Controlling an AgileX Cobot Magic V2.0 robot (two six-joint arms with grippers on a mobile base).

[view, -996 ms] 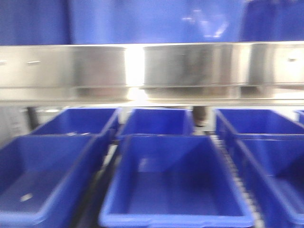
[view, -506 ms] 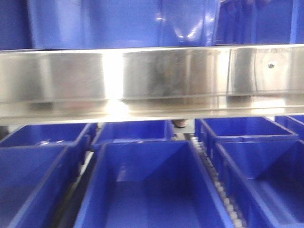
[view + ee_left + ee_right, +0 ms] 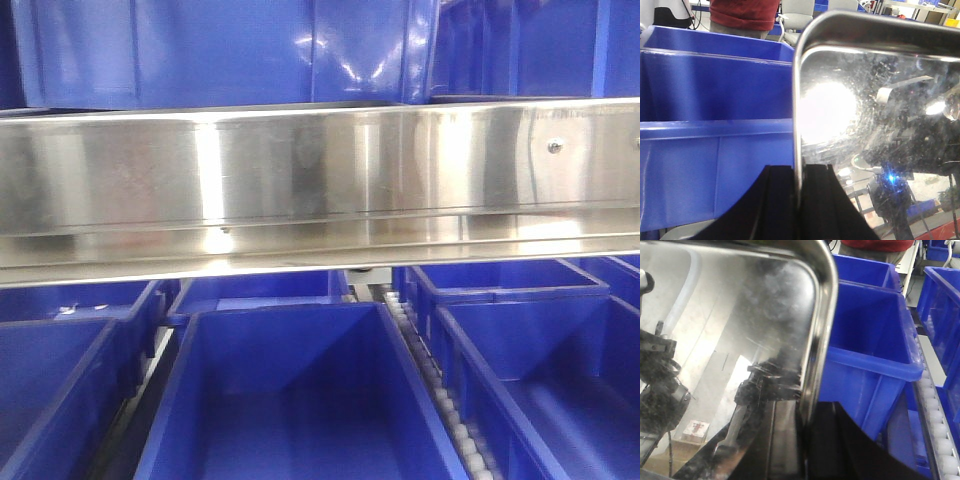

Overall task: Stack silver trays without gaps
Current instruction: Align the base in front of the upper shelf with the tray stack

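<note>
Standing on edge in the left wrist view, a silver tray (image 3: pixel 875 100) shows a scuffed, mirror-like face with a bright patch of glare. Its rounded corner is at the top, and its rim runs straight down into the left gripper (image 3: pixel 797 172), whose two black fingers (image 3: pixel 770 200) are clamped on that rim from either side. The right wrist view shows the same kind of hold: a tray rim curves down from a rounded corner into the right gripper (image 3: pixel 802 407), pinched tight between its dark fingers (image 3: pixel 840 440). I cannot tell whether both arms grip one tray. A blue bin (image 3: pixel 715 100) sits just beside the tray on the left arm's side, and more blue bins (image 3: pixel 865 330) stand close on the right arm's side, next to a track of white rollers (image 3: pixel 935 415). From the front camera, a long shiny steel rail (image 3: pixel 320 170) crosses the frame, with open blue bins below it and another roller track between them.
</note>
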